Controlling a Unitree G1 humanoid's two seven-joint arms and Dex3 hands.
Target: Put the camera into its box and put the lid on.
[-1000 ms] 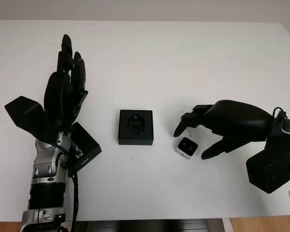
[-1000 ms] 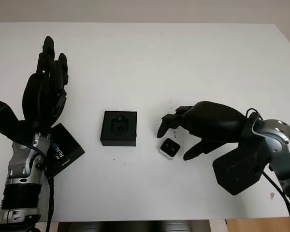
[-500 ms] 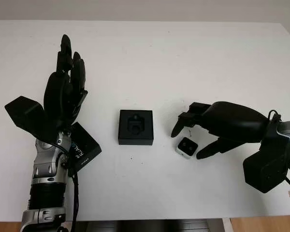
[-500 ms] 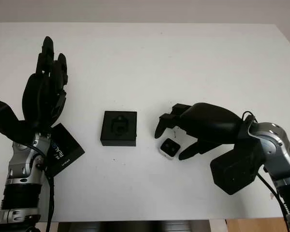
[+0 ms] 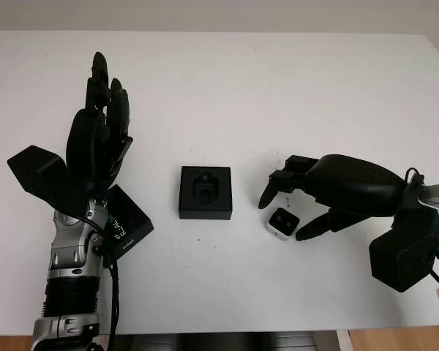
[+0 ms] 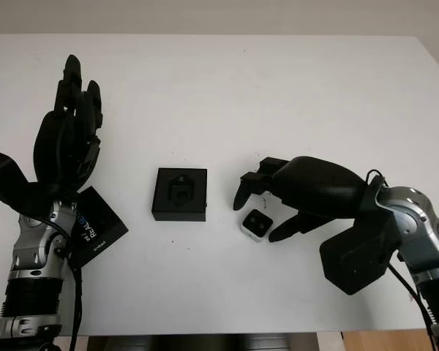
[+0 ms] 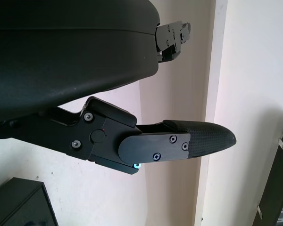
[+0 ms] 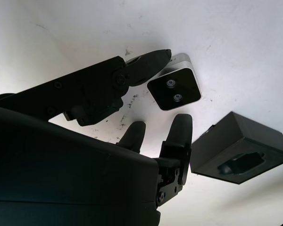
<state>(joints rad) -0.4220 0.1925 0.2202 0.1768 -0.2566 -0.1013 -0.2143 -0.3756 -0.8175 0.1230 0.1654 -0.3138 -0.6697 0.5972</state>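
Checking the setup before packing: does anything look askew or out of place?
Nothing damaged. The camera lies askew beside the open box, under the open right hand. The lid sits partly beneath the left hand.

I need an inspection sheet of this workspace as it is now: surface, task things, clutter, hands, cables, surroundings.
Surface: white table, a few small dark marks near the right hand.
Job's things: small silver camera with black face lying on the table; open black square box with moulded insert beside it, apart; flat black lid with white lettering partly under the left arm.
Clutter: nothing seen.
Hands: right hand open, its fingers on either side of the camera, not closed on it; left hand open, held over the table's left part.
Cables: black cables along the left forearm and at the right wrist.
Surroundings: pale wall beyond the table's far edge.
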